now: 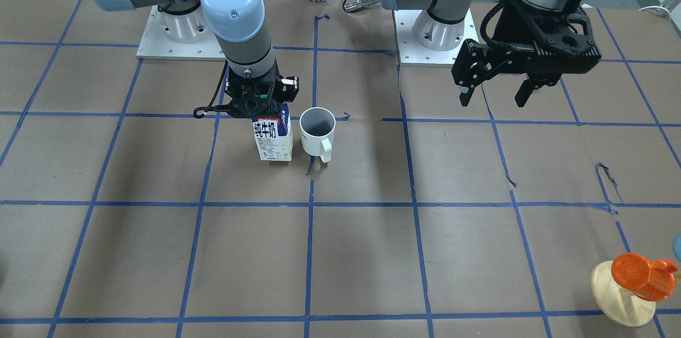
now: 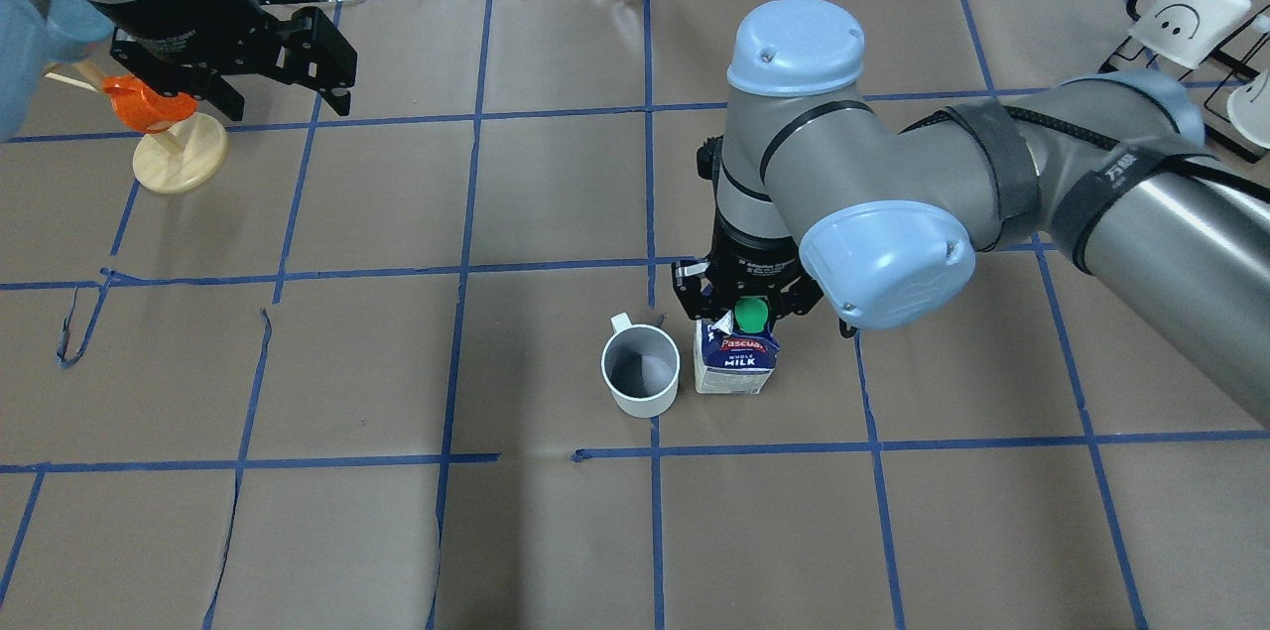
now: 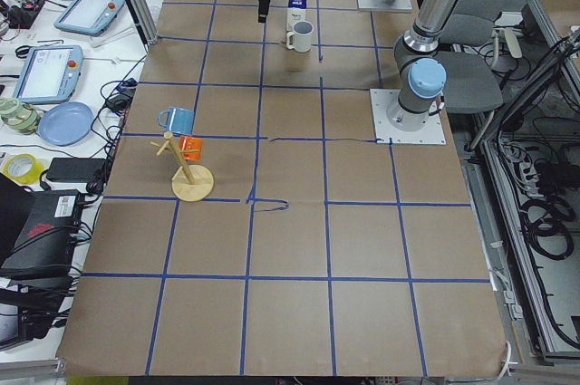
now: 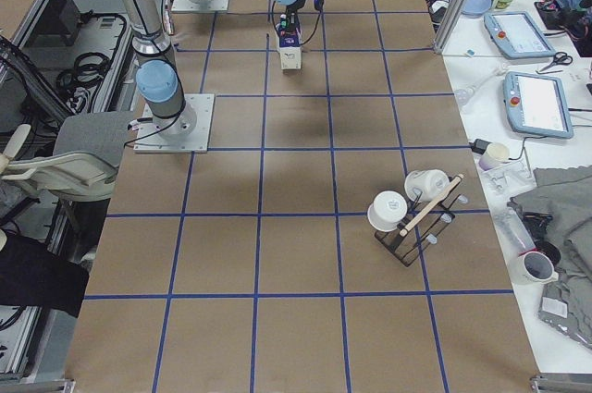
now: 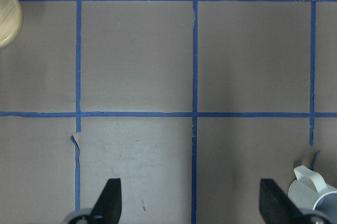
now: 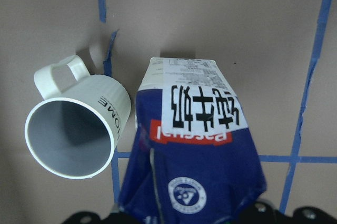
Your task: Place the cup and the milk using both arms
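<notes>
Nearest robot: cup (image 2: 641, 370) upright on table (image 2: 397, 531), handle pointing away, nothing gripping it, so cup part looks done. Just beside it, on R arm's side, milk (image 2: 734, 367) upright, base seemingly down. R gripper (image 2: 746, 305) is clamped on its gable top. Probably left: release milk, lift clear. Farther off, L gripper (image 1: 493, 96) hangs wide open, empty, well apart from both.
</notes>
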